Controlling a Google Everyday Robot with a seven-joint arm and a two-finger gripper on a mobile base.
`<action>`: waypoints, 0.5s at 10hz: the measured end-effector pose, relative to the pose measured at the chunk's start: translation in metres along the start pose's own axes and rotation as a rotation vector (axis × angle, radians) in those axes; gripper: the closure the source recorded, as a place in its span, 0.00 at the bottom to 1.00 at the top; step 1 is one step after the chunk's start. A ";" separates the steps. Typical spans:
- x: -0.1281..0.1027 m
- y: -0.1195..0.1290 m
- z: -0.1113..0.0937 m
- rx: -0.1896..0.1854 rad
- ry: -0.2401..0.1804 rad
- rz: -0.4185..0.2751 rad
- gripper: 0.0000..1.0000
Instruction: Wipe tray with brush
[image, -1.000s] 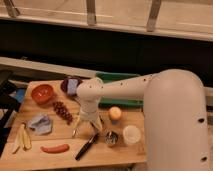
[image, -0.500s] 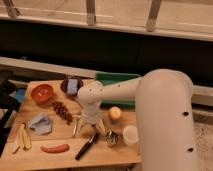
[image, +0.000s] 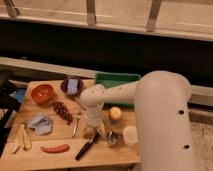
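The green tray (image: 116, 79) stands at the back of the wooden table, its right part hidden behind my white arm. The brush (image: 85, 148) lies flat on the table near the front edge, black handle running diagonally, its upper end under my gripper. My gripper (image: 93, 131) points down at a slant just over that upper end, well in front of the tray. Whether it touches the brush is hidden by the wrist.
A red bowl (image: 42, 93), a dark bowl (image: 72, 86), grapes (image: 62, 111), a metal fork (image: 76, 126), a crumpled cloth (image: 40, 123), a red sausage (image: 55, 148), an orange (image: 115, 113), a metal cup (image: 112, 138) and a white cup (image: 131, 135) surround the gripper.
The big arm link has shifted slightly left. The gripper has stayed over the brush's upper end, slightly lower.
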 end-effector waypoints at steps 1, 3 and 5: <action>0.001 0.000 0.002 0.006 0.005 0.002 0.52; 0.003 -0.001 0.004 0.020 0.011 0.006 0.74; 0.004 0.000 0.002 0.024 0.014 0.010 0.92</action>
